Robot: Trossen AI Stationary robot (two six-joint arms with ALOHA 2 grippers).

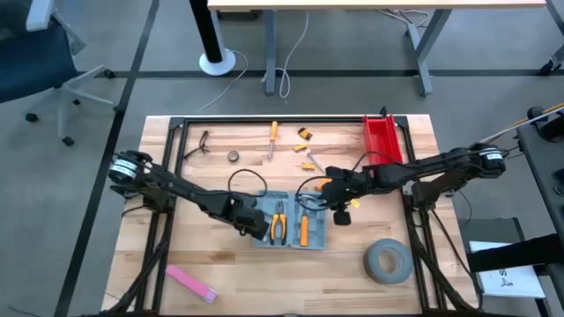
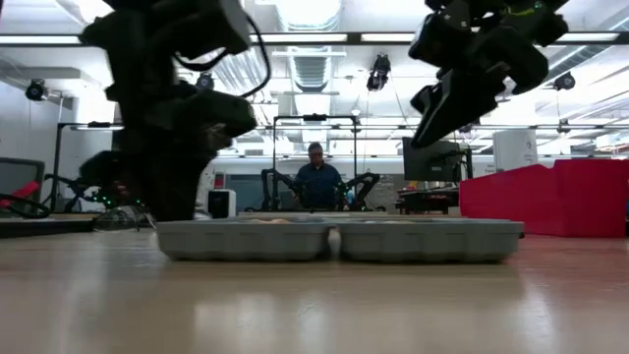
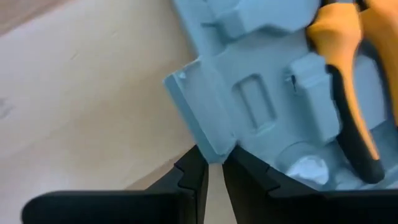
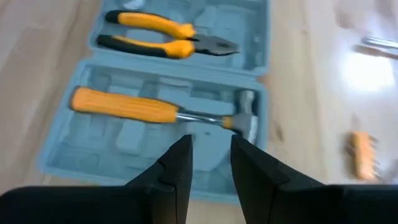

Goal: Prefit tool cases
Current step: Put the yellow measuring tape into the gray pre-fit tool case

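My left pincer (image 3: 210, 167) sits at the left edge of the tool case (image 1: 286, 218), its two fingers (image 3: 189, 177) drawn close together and clamped on the case's thin rim (a corner of the blue-grey wall runs right down into the narrow slot between them). My right pincer (image 4: 210, 155) hangs above the right half of the case, clear of it in the low view, fingers a little apart with nothing between them.

The case lies opened flat on the wooden desk (image 1: 220, 264), near the middle, both halves side by side with the moulded recesses facing up. In the left half rest pliers (image 4: 168, 36) with orange and black handles; in the right half lies a hammer (image 4: 161, 111) with an orange handle, its metal head seated in its recess.

Farther out on the desk: a grey tape roll (image 1: 388, 261) to the near right, a red bin (image 1: 382, 139) at the far right, a pink flat piece (image 1: 191, 283) near the left front edge, and an orange-handled screwdriver (image 1: 272, 139) lying loose at the far side.
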